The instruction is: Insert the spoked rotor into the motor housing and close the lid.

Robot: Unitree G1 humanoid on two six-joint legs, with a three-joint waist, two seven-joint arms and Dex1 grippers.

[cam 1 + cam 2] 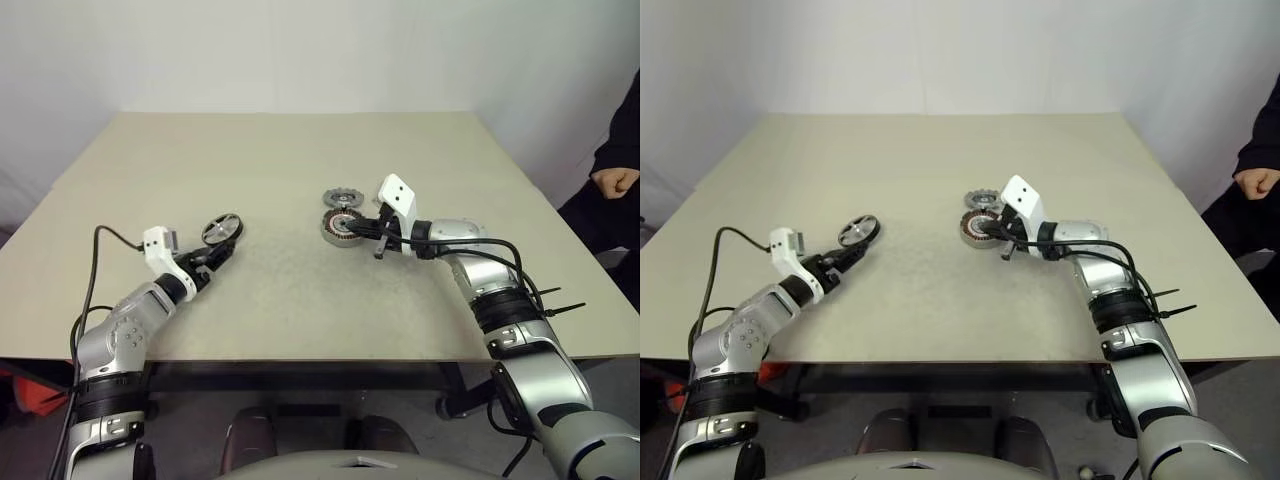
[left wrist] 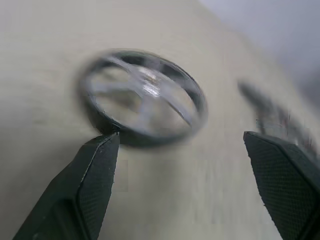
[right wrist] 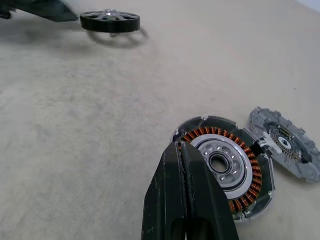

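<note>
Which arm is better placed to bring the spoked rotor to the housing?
Left: its open gripper is at the spoked rotor. The right gripper is shut at the motor housing.

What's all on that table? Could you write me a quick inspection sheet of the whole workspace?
Surface: beige table, bare apart from the parts.
Job's things: spoked rotor lifted in the left gripper, one finger under its rim; motor housing flat on the table with copper windings showing; lid lying beside it, inside up.
Clutter: nothing seen.
Grippers: left jaws wide open at the rotor; right gripper jaws shut, over the housing's edge.
Cables: black cable along the left arm; black cables along the right forearm.
Surroundings: white wall; a person at the table's right.
</note>
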